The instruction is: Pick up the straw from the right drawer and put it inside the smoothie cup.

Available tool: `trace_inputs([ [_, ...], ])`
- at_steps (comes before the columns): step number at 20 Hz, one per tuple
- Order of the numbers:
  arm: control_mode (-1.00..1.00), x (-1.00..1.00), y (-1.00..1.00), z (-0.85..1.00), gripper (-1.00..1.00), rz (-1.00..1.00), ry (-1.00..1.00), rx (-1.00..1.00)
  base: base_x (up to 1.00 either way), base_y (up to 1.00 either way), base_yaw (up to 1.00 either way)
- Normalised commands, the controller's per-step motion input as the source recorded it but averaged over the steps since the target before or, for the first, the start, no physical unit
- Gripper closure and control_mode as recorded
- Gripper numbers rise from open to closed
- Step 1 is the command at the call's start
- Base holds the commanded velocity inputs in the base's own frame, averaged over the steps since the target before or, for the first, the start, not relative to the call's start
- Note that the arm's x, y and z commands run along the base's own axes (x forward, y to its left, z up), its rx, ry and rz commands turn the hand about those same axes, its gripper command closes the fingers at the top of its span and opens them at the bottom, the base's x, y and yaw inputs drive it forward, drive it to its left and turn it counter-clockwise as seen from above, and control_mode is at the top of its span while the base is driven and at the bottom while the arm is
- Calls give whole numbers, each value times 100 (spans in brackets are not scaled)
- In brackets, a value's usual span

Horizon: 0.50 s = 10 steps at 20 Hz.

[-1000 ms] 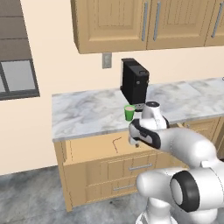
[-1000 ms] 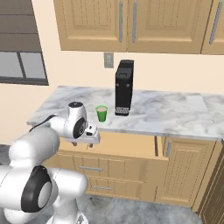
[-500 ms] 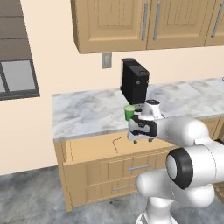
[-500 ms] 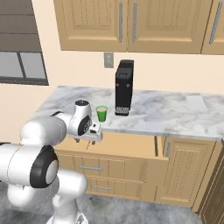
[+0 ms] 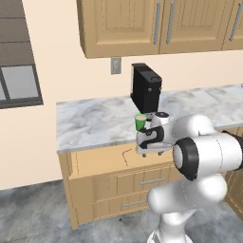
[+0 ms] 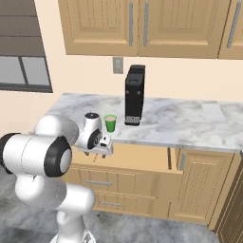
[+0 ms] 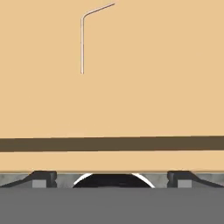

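Gripper (image 7: 112, 177), fingers spread apart and empty, above the right drawer (image 5: 99, 159); straw (image 7: 82, 39) lies on the drawer's bottom, smoothie cup (image 5: 140, 122) behind the drawer.

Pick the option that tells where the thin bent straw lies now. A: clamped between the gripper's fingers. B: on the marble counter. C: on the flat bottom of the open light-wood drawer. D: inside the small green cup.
C: the thin bent straw lies flat on the light-wood drawer's bottom, beyond the open gripper.
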Motion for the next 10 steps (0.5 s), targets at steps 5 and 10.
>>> trace_inputs([
  [5, -100, 37, 0, -33, -100, 0, 0, 0, 0, 0, 0],
  [10, -100, 37, 0, -33, -100, 0, 0, 0, 0, 0, 0],
])
